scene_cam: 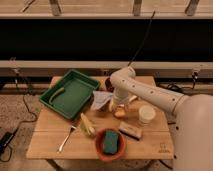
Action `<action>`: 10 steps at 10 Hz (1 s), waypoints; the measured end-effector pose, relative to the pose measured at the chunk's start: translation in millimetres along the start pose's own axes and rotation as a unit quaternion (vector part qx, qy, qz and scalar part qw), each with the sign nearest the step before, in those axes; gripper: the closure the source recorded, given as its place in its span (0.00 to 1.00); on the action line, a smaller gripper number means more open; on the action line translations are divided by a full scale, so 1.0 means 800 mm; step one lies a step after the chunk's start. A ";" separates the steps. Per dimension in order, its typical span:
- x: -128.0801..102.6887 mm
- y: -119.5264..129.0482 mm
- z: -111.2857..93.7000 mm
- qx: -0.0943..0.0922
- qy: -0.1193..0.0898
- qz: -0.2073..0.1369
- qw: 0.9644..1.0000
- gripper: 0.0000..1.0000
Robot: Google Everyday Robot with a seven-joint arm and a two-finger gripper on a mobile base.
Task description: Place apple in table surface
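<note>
The apple (120, 114), a small yellow-orange fruit, is at the middle of the wooden table surface (50, 142), just left of the white cup (147, 114). My gripper (118, 106) points down from the white arm (150, 92) and is directly over the apple, at or just above it. The gripper hides the apple's top. I cannot tell whether the apple rests on the wood or hangs just above it.
A green tray (70, 93) lies at the back left. A white crumpled thing (101, 100) is beside the gripper. A corn-like thing (87, 125), a fork (66, 140), a red bowl (99, 147) holding a green sponge and a tan block (130, 131) lie in front.
</note>
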 end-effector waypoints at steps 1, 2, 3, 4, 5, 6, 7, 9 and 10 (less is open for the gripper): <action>0.000 0.007 0.001 -0.004 -0.005 0.002 1.000 0.61; 0.001 0.013 0.001 -0.008 -0.008 0.003 1.000 0.71; 0.001 0.019 0.001 -0.011 -0.011 0.004 1.000 0.80; 0.003 0.026 -0.002 -0.014 -0.014 0.005 1.000 0.92; 0.007 0.029 -0.013 -0.011 -0.012 0.005 1.000 0.98; 0.011 0.030 -0.024 -0.007 -0.010 0.005 1.000 1.00; 0.019 0.032 -0.049 -0.002 -0.004 0.005 1.000 1.00; 0.030 0.037 -0.087 0.005 0.006 0.005 1.000 1.00; 0.036 0.040 -0.111 0.010 0.014 0.004 1.000 1.00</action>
